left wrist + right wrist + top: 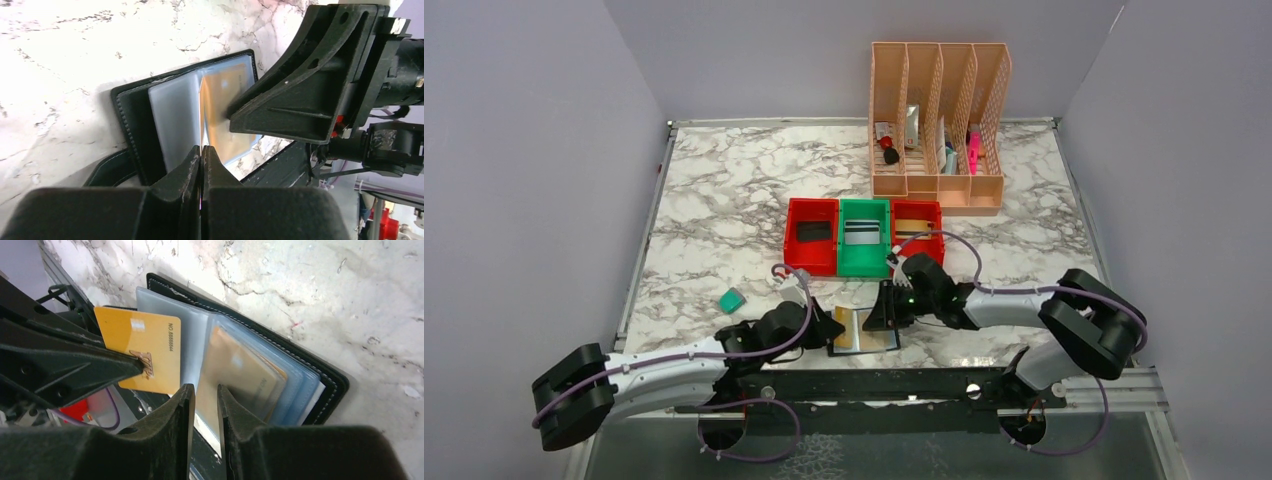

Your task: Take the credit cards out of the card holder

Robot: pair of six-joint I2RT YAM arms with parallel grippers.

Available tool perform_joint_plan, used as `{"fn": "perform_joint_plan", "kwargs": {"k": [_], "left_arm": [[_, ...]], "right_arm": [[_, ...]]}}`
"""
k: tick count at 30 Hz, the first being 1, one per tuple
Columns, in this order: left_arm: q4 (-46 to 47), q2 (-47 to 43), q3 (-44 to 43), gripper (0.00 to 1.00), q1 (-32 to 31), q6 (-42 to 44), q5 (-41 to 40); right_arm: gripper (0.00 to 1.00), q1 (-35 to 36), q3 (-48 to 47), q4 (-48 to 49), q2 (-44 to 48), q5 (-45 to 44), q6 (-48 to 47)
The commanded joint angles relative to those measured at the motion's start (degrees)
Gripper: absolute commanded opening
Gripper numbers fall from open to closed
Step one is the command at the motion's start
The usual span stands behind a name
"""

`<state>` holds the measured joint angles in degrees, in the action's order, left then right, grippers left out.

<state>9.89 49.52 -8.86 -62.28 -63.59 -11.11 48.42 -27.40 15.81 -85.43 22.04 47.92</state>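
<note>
L gripper [201, 151] clenched on yellow card [150, 342], mid-left in R wrist view. R gripper [203, 391] part open at card holder [329, 377] sleeve page, prob. so it stays down while I pull.

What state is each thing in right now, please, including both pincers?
Card holder: open on the table, sleeves fanned, at least one card inside.
Yellow card: apparently out of its sleeve, pinched at one edge.
Left pincer: shut on the yellow card.
Right pincer: part open at one sleeve of the card holder.
Green bin: holding a card-like item.
</note>
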Motion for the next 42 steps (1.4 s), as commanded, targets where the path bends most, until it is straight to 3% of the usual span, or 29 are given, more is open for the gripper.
{"fn": "perform_joint_plan", "kwargs": {"k": [1,9,15,18,29,42], "left_arm": [[-7.46,-4.62,-0.88,0.03,-0.30,2.28,-2.66],[-5.03,-9.30,-2.30,0.00,-0.27,6.09,0.03],[1.33,-8.31,-2.08,0.00,-0.29,8.47,2.83],[5.45,-6.96,-2.12,0.00,-0.30,10.27,5.27],[11.82,-1.37,-5.45,0.00,1.12,12.50,10.46],[25.10,-0.94,-1.29,0.00,13.45,9.32,29.01]], "right_arm": [[0.31,0.18,-1.06,-7.30,3.70,-0.78,-4.47],[0.46,0.09,-6.12,-14.81,11.15,-6.40,-10.08],[0.60,0.09,-0.59,-10.39,18.27,-12.16,-10.07],[0.70,-0.73,2.26,-5.48,21.89,-8.52,-10.04],[0.67,-3.44,7.71,12.19,20.81,6.40,-3.05],[0.54,-8.64,13.77,27.29,21.20,13.53,3.31]]}}
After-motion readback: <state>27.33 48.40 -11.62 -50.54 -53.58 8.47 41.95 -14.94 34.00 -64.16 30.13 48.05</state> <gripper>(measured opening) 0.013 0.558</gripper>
